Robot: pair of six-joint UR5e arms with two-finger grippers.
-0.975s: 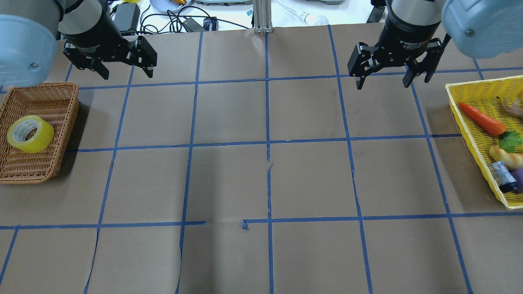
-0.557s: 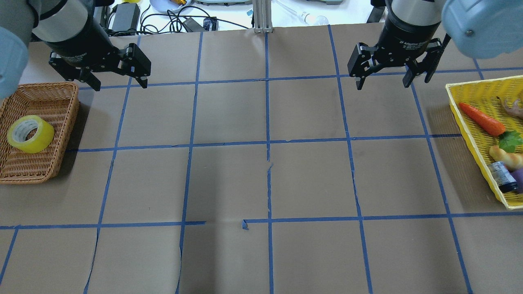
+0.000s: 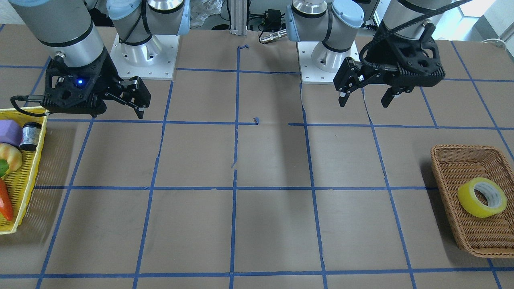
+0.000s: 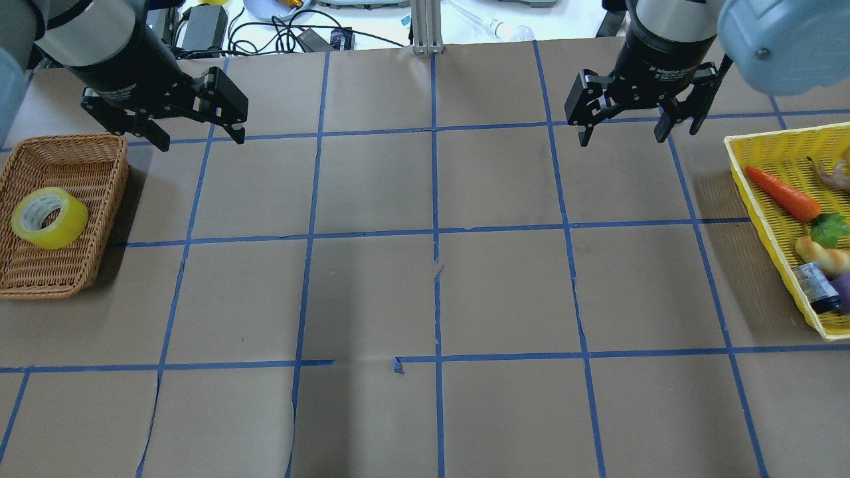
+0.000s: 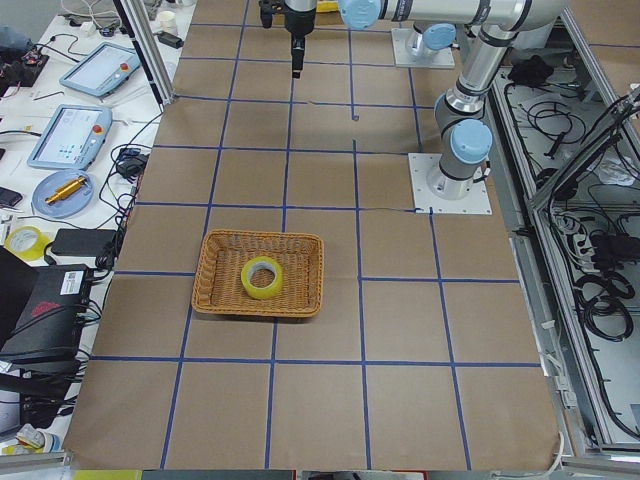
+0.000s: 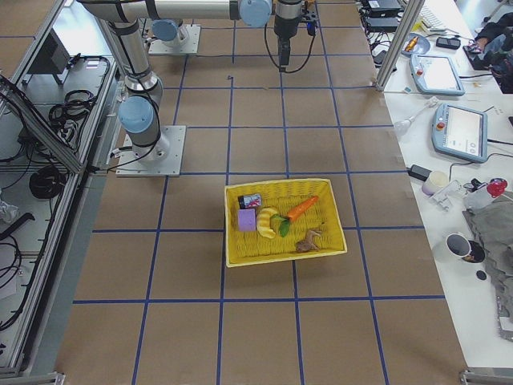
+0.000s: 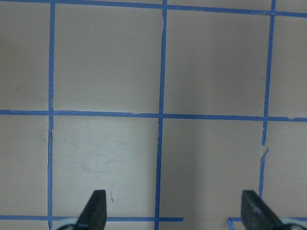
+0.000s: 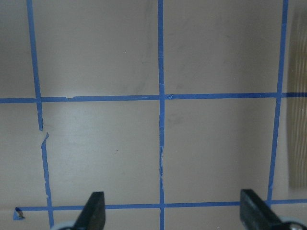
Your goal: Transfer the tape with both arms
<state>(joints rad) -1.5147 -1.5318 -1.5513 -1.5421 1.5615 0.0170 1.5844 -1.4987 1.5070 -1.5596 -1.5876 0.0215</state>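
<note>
At the left end of the counter (image 4: 372, 292), the tape (image 4: 50, 218) lay in a wicker basket (image 4: 99, 153); the left end effector (image 4: 200, 141) and right end effector (image 4: 622, 139) hung empty, fingers apart.

Yellow basket (image 4: 777, 151) runs off the overhead's right edge; purple lump (image 4: 842, 291) and tan figure (image 4: 830, 176) inside are cut short there.

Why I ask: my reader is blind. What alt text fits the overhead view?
A bright yellow roll of tape lies in a brown wicker basket at left; the black left gripper and right gripper hover open over the brown table, yellow plastic basket at right.
</note>
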